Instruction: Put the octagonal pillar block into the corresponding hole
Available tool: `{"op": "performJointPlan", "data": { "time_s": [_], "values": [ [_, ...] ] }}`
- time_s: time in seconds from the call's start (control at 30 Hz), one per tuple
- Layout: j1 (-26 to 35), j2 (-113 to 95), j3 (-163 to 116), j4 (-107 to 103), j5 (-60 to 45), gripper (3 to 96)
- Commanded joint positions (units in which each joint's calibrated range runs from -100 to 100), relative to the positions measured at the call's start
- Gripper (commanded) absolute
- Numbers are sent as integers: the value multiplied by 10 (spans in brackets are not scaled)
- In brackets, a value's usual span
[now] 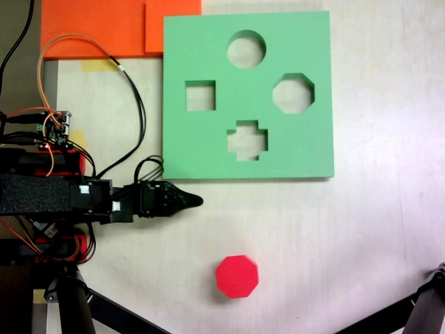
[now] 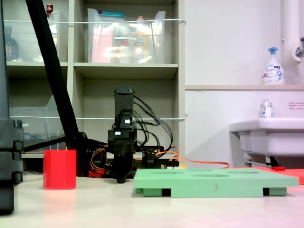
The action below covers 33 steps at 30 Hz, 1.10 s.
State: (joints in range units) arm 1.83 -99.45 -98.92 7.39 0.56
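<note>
A pale counter (image 1: pixel 361 236) fronts shelving. In the first exterior view, left to right: the gripper (image 1: pixel 189 201), pressed together and empty; the octagonal pillar block (image 1: pixel 237 276) standing near; the octagonal hole (image 1: pixel 293 92) unfilled. Reaching hasn't begun: spread, descend around the block.

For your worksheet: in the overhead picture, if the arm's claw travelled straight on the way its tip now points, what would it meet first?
Probably nothing: the claw points toward the first exterior view's right, passing below the green foam board and above the red octagonal block. Only bare table lies ahead.
</note>
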Motion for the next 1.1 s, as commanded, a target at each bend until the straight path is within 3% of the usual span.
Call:
{"op": "performJointPlan", "data": {
  "time_s": [0.03, 0.87, 0.9, 1.0, 1.1],
  "values": [
    [0, -5, -11, -64, 4, 497],
    [-16, -5, -11, -61, 12, 503],
    [-25, -5, -11, -51, 31, 506],
    [-33, -5, -11, 4, 227, 481],
    [-59, -5, 59, -84, 281, 466]
  ]
}}
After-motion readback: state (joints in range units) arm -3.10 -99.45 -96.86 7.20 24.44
